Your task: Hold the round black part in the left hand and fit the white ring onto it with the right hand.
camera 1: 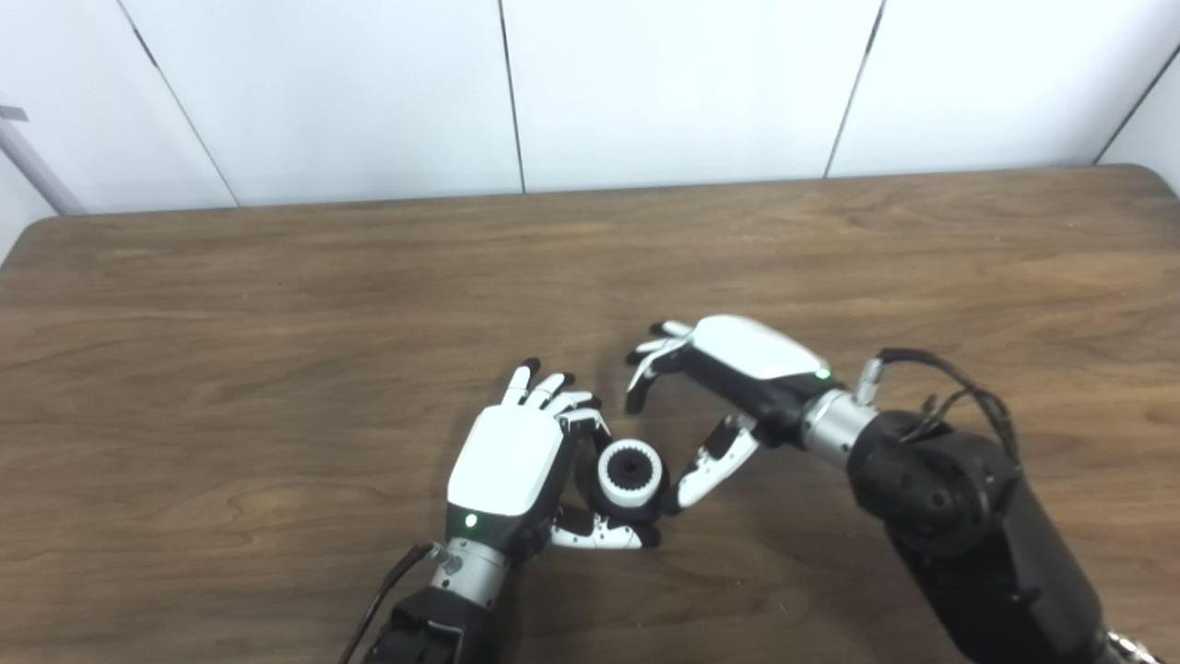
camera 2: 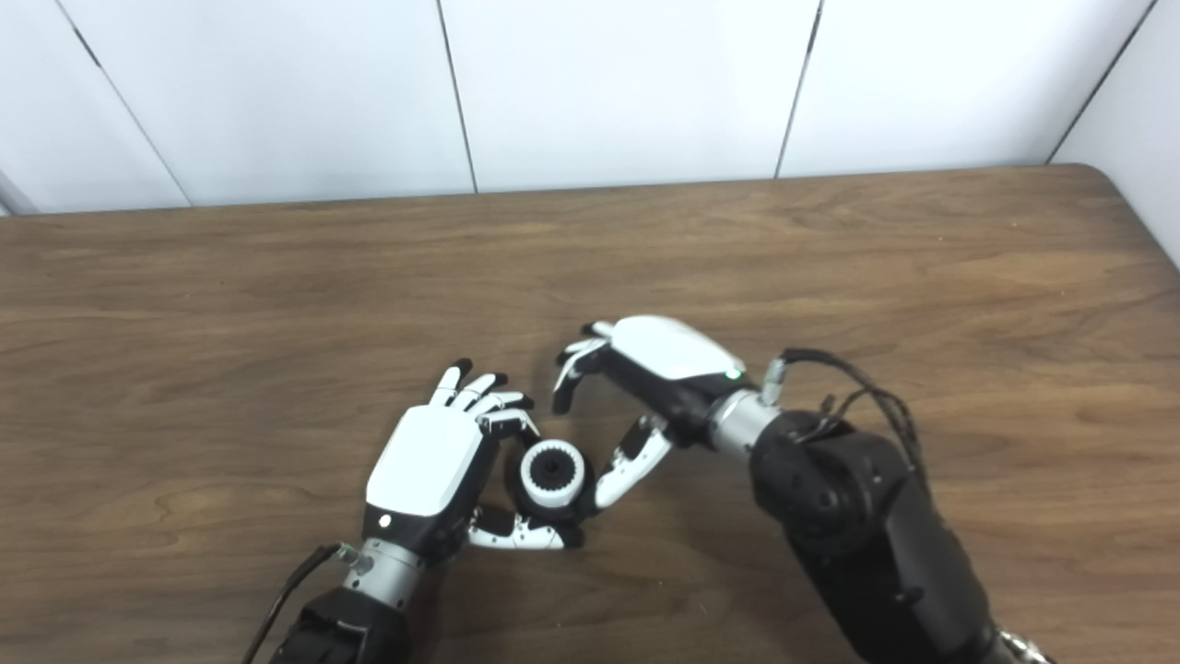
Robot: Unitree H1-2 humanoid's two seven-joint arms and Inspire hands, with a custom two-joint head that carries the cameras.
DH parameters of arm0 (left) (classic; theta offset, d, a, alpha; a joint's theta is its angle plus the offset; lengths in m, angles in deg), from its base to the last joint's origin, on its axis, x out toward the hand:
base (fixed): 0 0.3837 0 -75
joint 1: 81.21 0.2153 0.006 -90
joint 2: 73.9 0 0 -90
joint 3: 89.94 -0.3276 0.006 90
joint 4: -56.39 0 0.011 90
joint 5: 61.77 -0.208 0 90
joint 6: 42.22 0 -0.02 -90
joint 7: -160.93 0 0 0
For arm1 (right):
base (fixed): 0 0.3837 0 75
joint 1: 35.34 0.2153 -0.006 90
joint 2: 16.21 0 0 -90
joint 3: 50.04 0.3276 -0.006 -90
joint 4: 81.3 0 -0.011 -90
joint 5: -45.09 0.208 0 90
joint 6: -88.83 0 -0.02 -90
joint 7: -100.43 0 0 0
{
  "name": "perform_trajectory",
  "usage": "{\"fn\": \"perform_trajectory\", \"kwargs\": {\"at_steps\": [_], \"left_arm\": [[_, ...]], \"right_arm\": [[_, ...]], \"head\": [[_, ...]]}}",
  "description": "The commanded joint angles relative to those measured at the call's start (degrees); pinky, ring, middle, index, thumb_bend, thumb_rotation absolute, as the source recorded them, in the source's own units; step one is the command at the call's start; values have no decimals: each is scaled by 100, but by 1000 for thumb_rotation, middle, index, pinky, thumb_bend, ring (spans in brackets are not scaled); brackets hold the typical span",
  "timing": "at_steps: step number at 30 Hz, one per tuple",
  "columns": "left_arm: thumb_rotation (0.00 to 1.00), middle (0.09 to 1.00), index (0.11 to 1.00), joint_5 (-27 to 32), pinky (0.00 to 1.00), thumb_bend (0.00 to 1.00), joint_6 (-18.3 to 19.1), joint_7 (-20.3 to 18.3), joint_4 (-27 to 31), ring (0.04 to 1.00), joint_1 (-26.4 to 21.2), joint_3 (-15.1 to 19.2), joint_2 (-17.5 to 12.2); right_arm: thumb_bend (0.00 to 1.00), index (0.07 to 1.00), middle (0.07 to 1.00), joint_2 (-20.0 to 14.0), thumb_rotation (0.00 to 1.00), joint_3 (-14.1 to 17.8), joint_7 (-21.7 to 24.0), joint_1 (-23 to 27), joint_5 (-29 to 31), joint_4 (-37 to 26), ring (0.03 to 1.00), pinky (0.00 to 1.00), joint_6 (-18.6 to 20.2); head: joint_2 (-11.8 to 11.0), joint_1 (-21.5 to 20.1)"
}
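Low on the wooden table [camera 1: 277, 304], toward its near edge, the round black part [camera 1: 636, 503] sits cradled by the left hand [camera 1: 512, 461], whose thumb curls under the part's near side while its fingers [camera 1: 576, 410] wrap the part's left and far side. Already seated on top of the black part is the white ring [camera 1: 631, 471], a pale band around a dark toothed centre that faces up. Just right of the part is the right hand [camera 1: 714, 387], its fingers spread apart and holding nothing: its thumb [camera 1: 710, 466] slants down until the tip is right beside the part's right flank, perhaps touching it, though the view is too coarse to say. Its other fingers [camera 1: 650, 360] arch above the table beyond the part, clear of the ring. Behind the table rises a white panelled wall [camera 1: 682, 83], well away from the part.
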Motion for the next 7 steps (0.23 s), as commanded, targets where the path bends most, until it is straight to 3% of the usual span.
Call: {"fn": "perform_trajectory", "kwargs": {"at_steps": [1,7], "left_arm": [[56,780,484,9,1000,525,-14,-52,72,893,-47,69,-65],[56,774,485,44,1000,524,27,-160,125,887,-35,129,-94]], "right_arm": [[1000,630,862,-36,220,131,-29,172,-13,-272,971,927,29],[1000,675,865,-148,219,324,-102,96,-33,-347,955,920,63]], "head": [[3,12],[-32,23]]}}
